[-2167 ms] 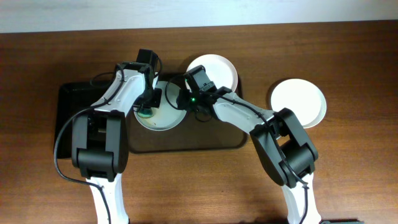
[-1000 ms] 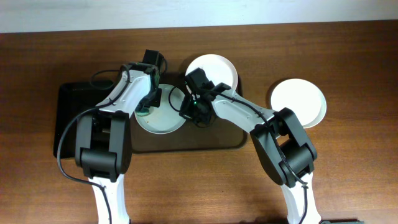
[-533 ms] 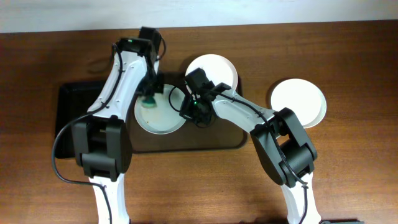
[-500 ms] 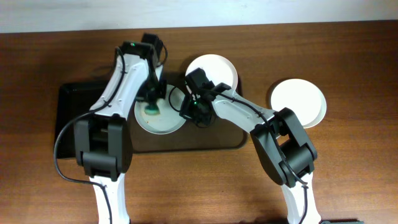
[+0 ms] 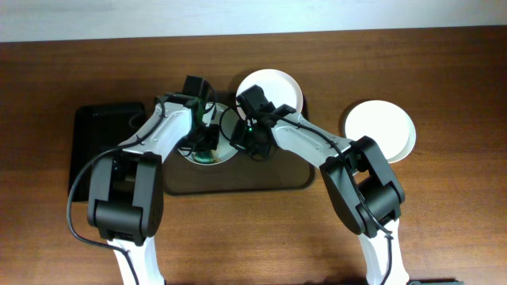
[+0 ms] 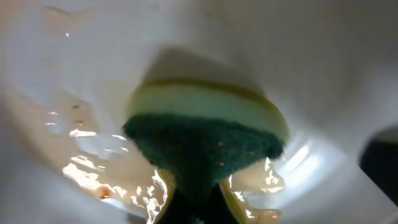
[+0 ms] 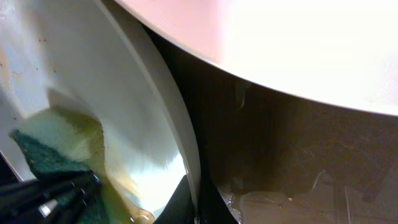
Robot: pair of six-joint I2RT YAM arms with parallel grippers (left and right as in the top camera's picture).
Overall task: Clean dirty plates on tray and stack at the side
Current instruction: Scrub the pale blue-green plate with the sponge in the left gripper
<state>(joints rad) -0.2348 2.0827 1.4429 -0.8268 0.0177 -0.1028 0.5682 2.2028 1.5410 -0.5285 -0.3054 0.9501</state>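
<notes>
Sponge swept across the left plate, which is held steady on the tray

Half a second ago the sponge [image 5: 207, 158] sat at the upper-left of the left plate [image 5: 224, 151]. Now the left gripper [image 5: 207, 149], clamped tight on it, has dragged it to the near middle part, green scouring face up on the wet surface (a few brownish specks still glint beside it in the left wrist view). The right gripper [image 5: 238, 139] keeps its fingers pinched on that plate's right rim, so the plate stays put on the brown tray [image 5: 238, 188]. The scrub looks partway done, so lifting is probably premature. The back plate [image 5: 273, 89] waits on the tray, touching the first. A third plate [image 5: 380, 131] lies on the bench [image 5: 444, 222] to the right, apparently starting the stack.
</notes>
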